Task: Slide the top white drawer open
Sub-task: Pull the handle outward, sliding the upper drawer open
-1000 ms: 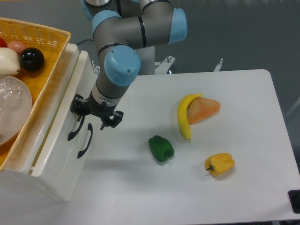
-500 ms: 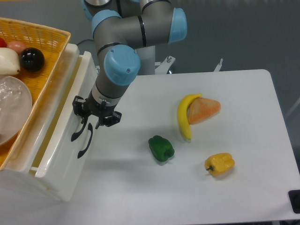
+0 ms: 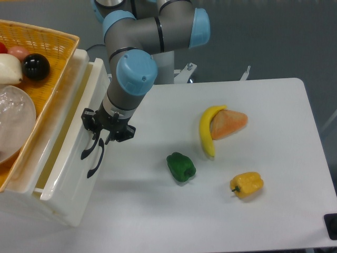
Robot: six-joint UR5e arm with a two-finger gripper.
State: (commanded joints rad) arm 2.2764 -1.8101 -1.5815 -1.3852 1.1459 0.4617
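The gripper [image 3: 105, 135] is closing on the black handle [image 3: 89, 149] of the top white drawer [image 3: 73, 142], which is pulled partly out from under the basket [image 3: 50, 47] so it can slide.

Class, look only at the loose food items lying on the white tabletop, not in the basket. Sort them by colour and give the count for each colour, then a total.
Yellow: 2, the banana and the yellow pepper
Green: 1, the green pepper
Orange: 1, the orange wedge
Total: 4
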